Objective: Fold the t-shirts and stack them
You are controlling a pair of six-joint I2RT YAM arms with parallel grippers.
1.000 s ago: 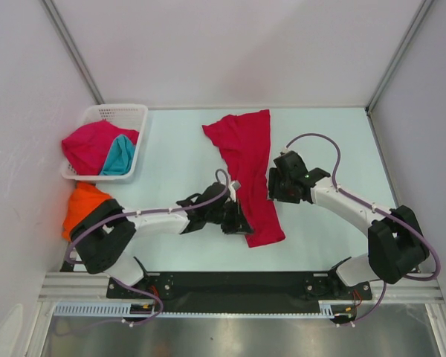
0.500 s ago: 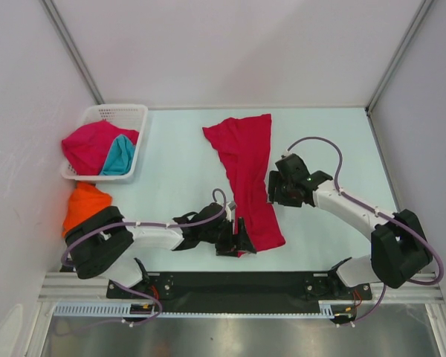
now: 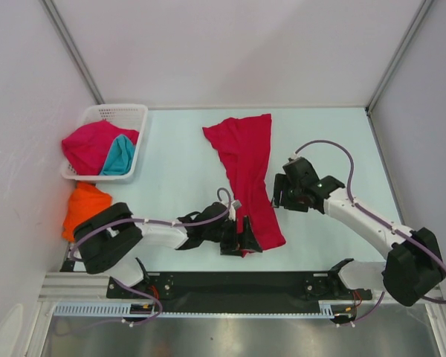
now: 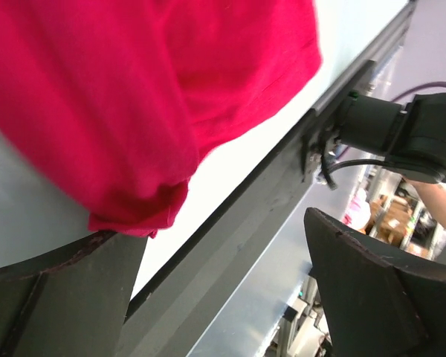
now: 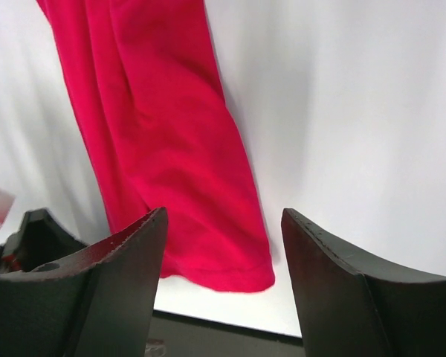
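Left end effector [image 3: 245,241] is sliding in, wide open and empty, with the crimson t-shirt [image 3: 245,160] corner beside its finger. The right end effector [image 3: 279,195], also open and empty, is backing off, so the fold grasp is still pending.

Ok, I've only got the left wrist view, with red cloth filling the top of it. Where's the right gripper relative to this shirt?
Observer: The right gripper sits open just off the right edge of the red t-shirt, holding nothing.
Operator: And the other shirts?
Observer: The orange t-shirt lies outside the white basket, on its near side.
Operator: Anything inside it?
Observer: A pink t-shirt and the teal t-shirt, both bunched up.
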